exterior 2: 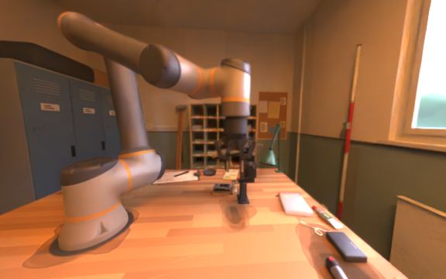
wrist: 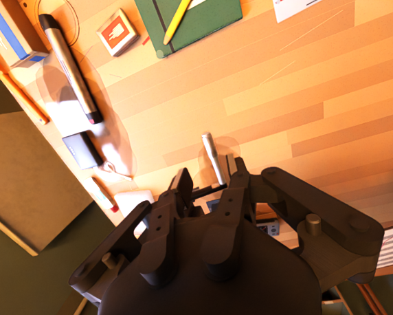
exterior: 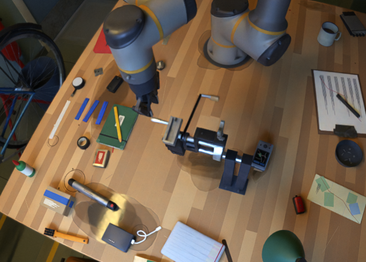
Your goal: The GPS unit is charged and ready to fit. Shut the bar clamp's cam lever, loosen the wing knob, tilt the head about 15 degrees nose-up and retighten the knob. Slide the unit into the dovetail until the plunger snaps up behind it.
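The GPS unit (exterior: 262,155) stands at the right end of the mount's bar, beside the dark stand (exterior: 235,172). The mount (exterior: 195,139) sits mid-bench with its dovetail cradle (exterior: 173,130) at the left end and a silver pin (exterior: 159,121) sticking out leftward. A cam lever (exterior: 220,130) rises from the clamp block, and a long black handle with a pale grip (exterior: 210,98) reaches back. My gripper (exterior: 145,108) hangs just above and left of the cradle, over the silver pin (wrist: 213,157), half open and empty.
The arm's base (exterior: 227,46) stands behind the mount. A green notebook with a yellow pencil (exterior: 117,125) lies left of the gripper, beside blue strips (exterior: 91,110) and a tape roll (exterior: 83,142). A torch (exterior: 93,194), power bank (exterior: 118,237) and notepad (exterior: 192,246) line the near edge.
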Robot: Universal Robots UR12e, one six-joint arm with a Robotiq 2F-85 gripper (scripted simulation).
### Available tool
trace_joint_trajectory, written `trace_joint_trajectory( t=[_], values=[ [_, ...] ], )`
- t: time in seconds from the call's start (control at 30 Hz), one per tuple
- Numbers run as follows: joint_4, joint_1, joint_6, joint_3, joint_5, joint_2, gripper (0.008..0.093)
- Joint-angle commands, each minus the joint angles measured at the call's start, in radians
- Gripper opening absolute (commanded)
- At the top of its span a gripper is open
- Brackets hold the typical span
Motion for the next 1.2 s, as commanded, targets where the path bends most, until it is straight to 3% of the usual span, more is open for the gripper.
trace_joint_trajectory(
  t=[0.0,0.27,1.17],
  values=[
    [-0.011,0.000,0.000,0.004,0.000,0.004,0.0480],
    [-0.069,0.000,0.000,0.037,0.000,0.027,0.0480],
    [-0.110,0.000,0.000,0.061,0.000,0.046,0.0480]
  ],
)
